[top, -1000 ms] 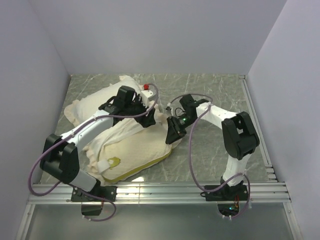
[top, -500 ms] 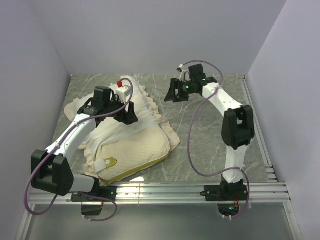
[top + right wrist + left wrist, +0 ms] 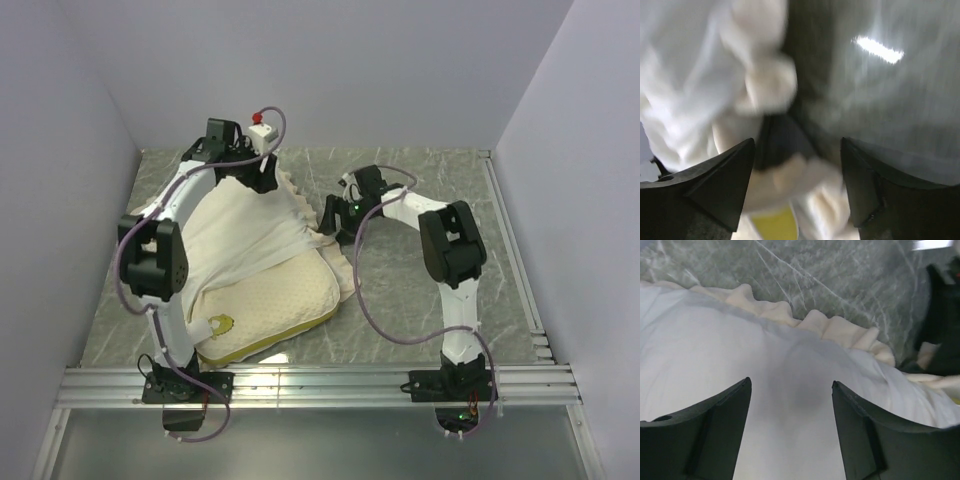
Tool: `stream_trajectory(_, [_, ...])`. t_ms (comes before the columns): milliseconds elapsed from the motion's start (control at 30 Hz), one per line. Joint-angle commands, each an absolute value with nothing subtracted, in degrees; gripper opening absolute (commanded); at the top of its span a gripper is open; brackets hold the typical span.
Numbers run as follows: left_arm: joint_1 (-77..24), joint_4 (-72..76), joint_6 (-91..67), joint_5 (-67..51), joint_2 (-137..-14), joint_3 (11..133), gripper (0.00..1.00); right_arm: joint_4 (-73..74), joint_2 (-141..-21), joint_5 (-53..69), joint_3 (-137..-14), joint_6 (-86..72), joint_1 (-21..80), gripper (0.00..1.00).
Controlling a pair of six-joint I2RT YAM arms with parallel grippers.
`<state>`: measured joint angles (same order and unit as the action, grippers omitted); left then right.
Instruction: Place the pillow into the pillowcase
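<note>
Since a second ago my left arm [image 3: 190,200] has swung from mid-pillow to the far upper left. The right has dropped back to the ruffles [image 3: 835,332] at centre. My left fingers [image 3: 705,440] stand wide over white cloth, holding nothing. The right fingers [image 3: 705,195] are likewise wide and empty, though that view is blurred.

The pillow [image 3: 270,300] lies lower left of centre on the surface [image 3: 420,180], its far half under the pillowcase [image 3: 245,225]. I judge the case limp and slippery, and the pillow light, squashy and bulky. I would pinch the ruffles at the mouth, one layer only.
</note>
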<state>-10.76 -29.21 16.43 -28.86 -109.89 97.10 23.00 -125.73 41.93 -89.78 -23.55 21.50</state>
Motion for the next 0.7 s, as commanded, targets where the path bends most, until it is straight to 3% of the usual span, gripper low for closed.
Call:
stream_trajectory(0, [-12.04, -28.22, 20.65, -32.08, -114.42, 101.77, 0.72, 21.61, -116.11, 42.72, -84.73, -22.07, 20.83, 0.79])
stream_trajectory(133, [-16.60, -24.78, 21.36, -25.25, -118.90, 106.76, 0.76, 23.20, -119.51, 44.20, -86.30, -20.92, 21.00, 0.74])
stream_trajectory(167, [-17.22, -26.26, 21.79, -24.70, -121.87, 108.79, 0.75, 23.99, -120.75, 46.56, -87.09, -20.92, 21.09, 0.58])
stream_trajectory(233, [-17.58, -30.84, 21.45, -24.00, -123.92, 113.01, 0.68, 26.27, -122.25, 50.97, -88.42, -19.79, 21.53, 0.42])
stream_trajectory(367, [-15.03, -30.75, 18.97, -30.75, -114.83, 105.05, 0.70, 25.58, -117.26, 49.83, -87.19, -16.70, 20.13, 0.47])
stream_trajectory(500, [-13.98, -36.30, 18.03, -28.84, -105.58, 95.91, 0.70, 27.51, -115.84, 45.81, -93.49, -13.10, 17.93, 0.47])
stream_trajectory(667, [-12.13, -33.75, 11.34, -20.66, -99.32, 83.07, 0.70, 24.52, -120.92, 43.31, -98.87, -17.30, 18.80, 0.63])
